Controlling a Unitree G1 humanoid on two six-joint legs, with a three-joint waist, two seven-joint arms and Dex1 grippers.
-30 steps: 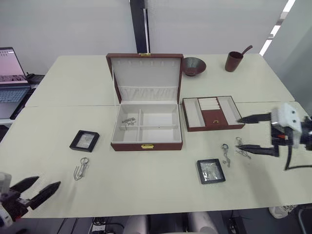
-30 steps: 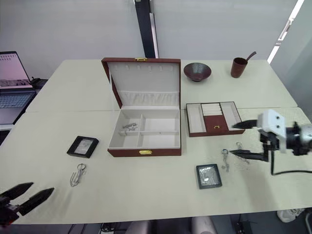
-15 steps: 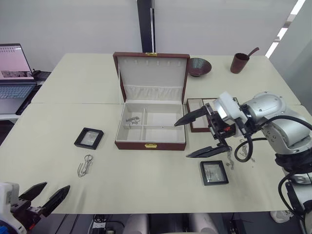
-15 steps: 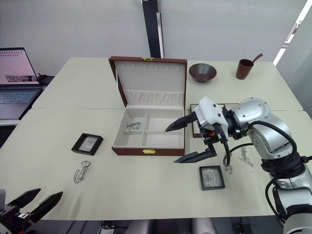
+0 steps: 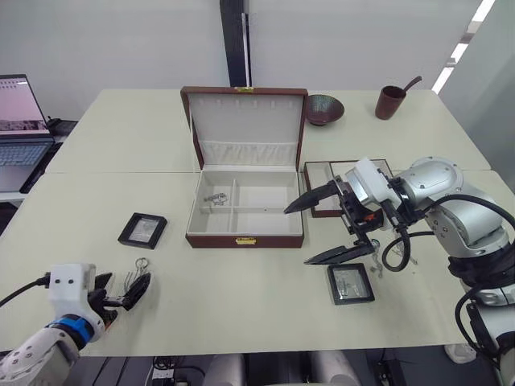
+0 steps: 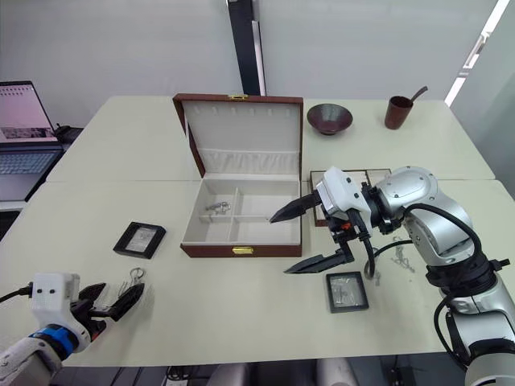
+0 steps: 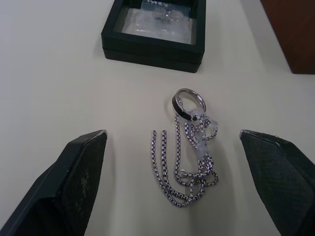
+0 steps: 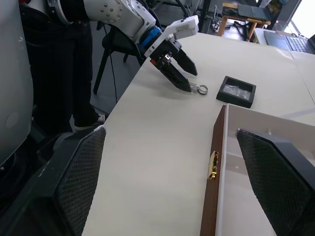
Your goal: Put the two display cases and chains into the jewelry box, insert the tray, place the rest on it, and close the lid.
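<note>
The jewelry box (image 5: 245,239) stands at mid-table with its lid (image 5: 245,121) upright, and a small chain clump (image 5: 213,198) lies in its rear left compartment. One display case (image 5: 142,230) lies left of the box, another (image 5: 349,283) at the front right. My right gripper (image 5: 298,236) hovers open by the box's right front corner, holding nothing. It partly hides the tray (image 5: 320,178). More chains (image 6: 400,257) lie right of it. My left gripper (image 7: 172,132) is open, its fingers either side of a doubled chain with a dark-lined ring (image 7: 189,147).
A dark bowl (image 5: 323,108) and a brown cup (image 5: 389,102) with a spoon stand at the table's back right. A laptop (image 5: 16,129) sits on a side table at far left. Black cables hang from my right forearm near the right display case.
My left gripper has come forward from the table's front edge to straddle the ringed chain. The right gripper has come in from the table's right to the box, and the camera has shifted slightly.
</note>
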